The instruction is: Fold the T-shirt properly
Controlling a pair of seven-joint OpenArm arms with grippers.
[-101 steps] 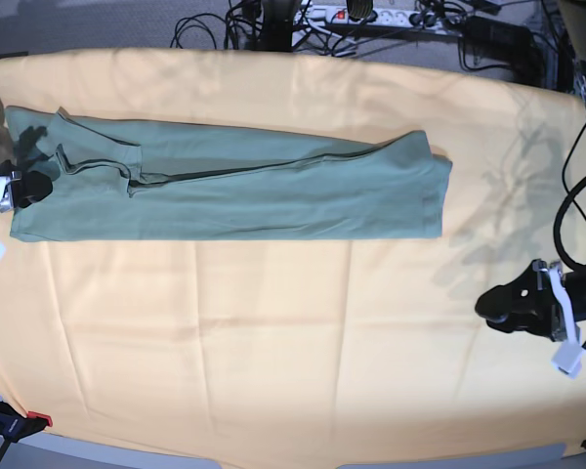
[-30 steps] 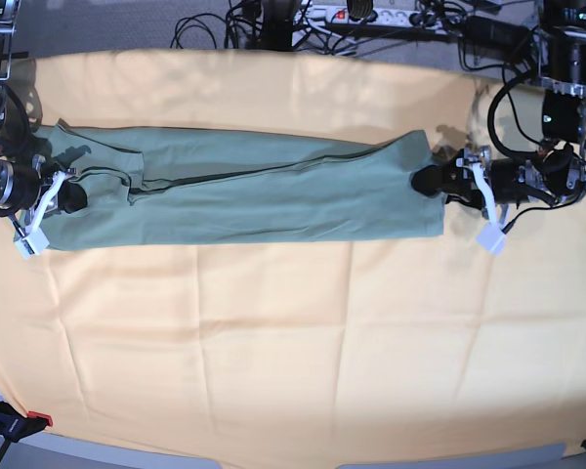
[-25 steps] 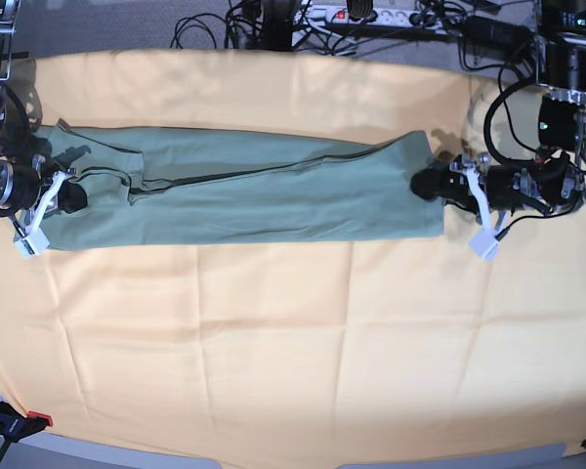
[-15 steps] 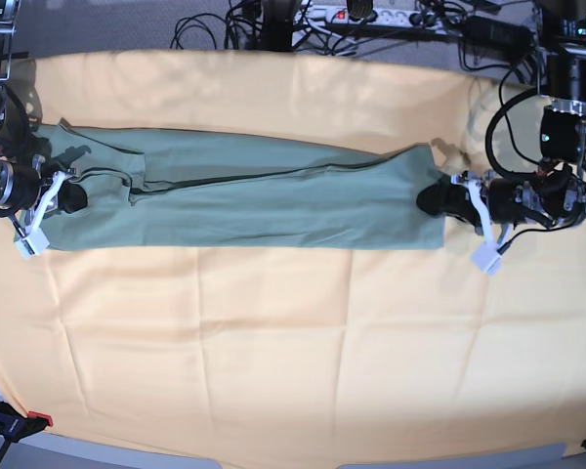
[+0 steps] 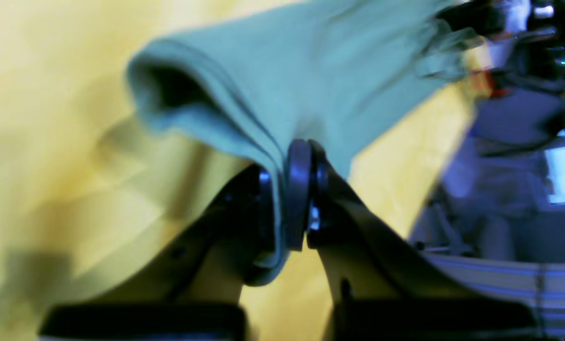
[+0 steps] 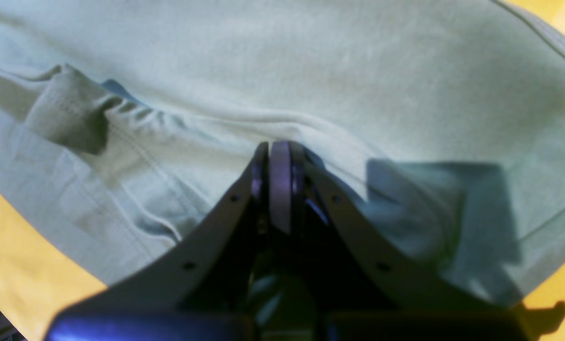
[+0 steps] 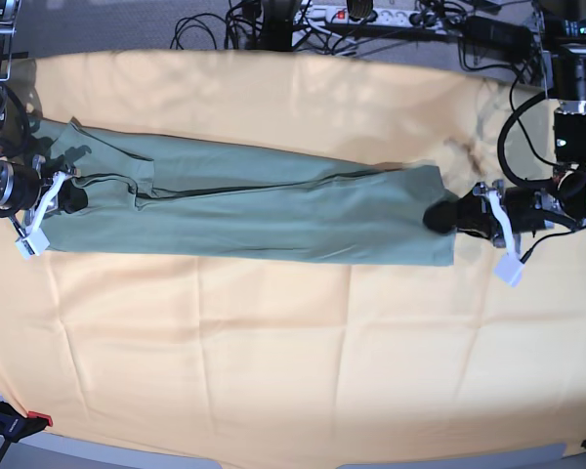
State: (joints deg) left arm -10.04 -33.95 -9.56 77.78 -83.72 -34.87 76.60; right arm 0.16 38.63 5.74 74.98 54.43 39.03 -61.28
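Note:
The sage-green T-shirt point(image 7: 244, 205) lies folded into a long strip across the yellow-orange cloth point(image 7: 273, 352). My left gripper point(image 7: 439, 217) at the strip's right end is shut on the T-shirt's hem; in the left wrist view the T-shirt point(image 5: 282, 80) runs up from between the closed fingers point(image 5: 297, 189) of the left gripper point(image 5: 282, 194) and is lifted off the cloth. My right gripper point(image 7: 70, 199) at the strip's left end is shut on the T-shirt near a sleeve; the right wrist view shows the T-shirt point(image 6: 282, 71) bunched at the right gripper point(image 6: 278, 156).
A power strip point(image 7: 371, 14) and tangled cables point(image 7: 264, 24) lie beyond the table's far edge. A red-tipped clamp point(image 7: 20, 422) sits at the front left corner. The yellow-orange cloth point(image 5: 50, 94) fills the front of the table.
My left gripper closed on the T-shirt's right hem and pulled it right and toward the front, stretching the strip. The right gripper closed at the left end.

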